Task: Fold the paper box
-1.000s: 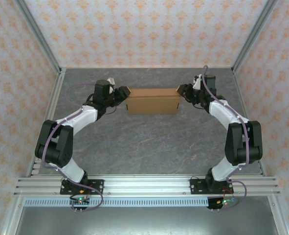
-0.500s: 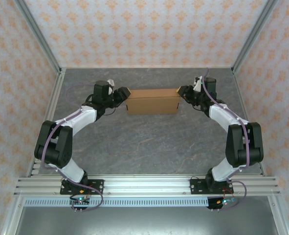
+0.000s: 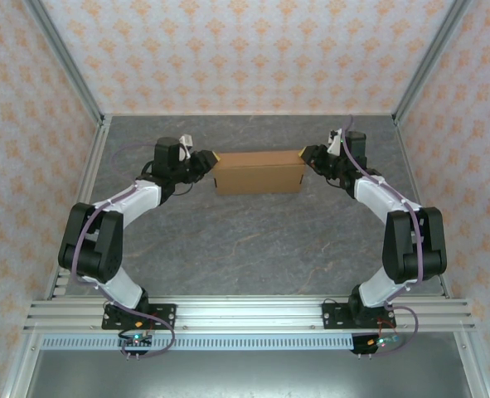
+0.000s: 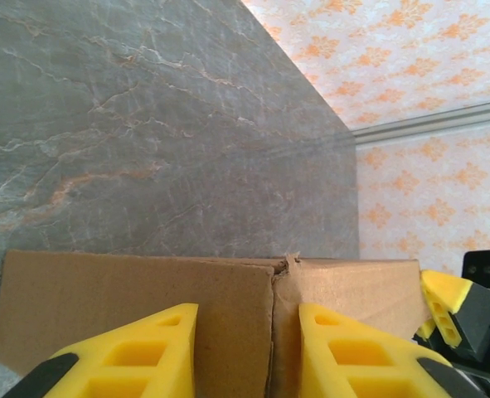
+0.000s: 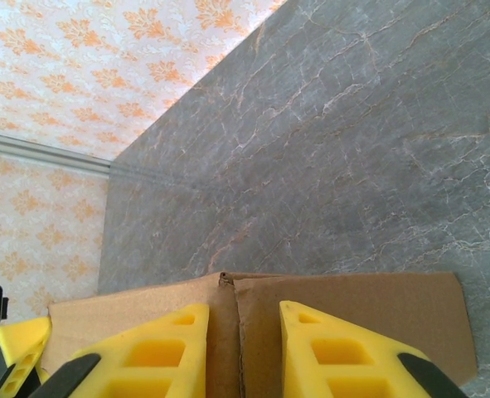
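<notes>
The paper box (image 3: 259, 172) is a brown cardboard box, folded up into a shallow rectangle, lying at the back middle of the table. My left gripper (image 3: 205, 159) is at its left end. In the left wrist view the yellow fingers (image 4: 145, 348) straddle a corner seam of the box (image 4: 104, 298), and my left gripper (image 4: 249, 308) is closing on the cardboard. My right gripper (image 3: 308, 157) is at the right end. There the right gripper (image 5: 245, 305) is part open at the matching corner of the box (image 5: 369, 294).
The grey marbled table (image 3: 253, 240) stretches in front of the box to the aluminium rail (image 3: 245, 313) where the arm bases sit. Patterned walls enclose the back and both sides. The other gripper's yellow finger (image 4: 443, 303) shows beyond the box's far end.
My left gripper's jaws have closed in on the box's left corner, and the arm and that end shifted slightly left. The right arm has barely moved.
</notes>
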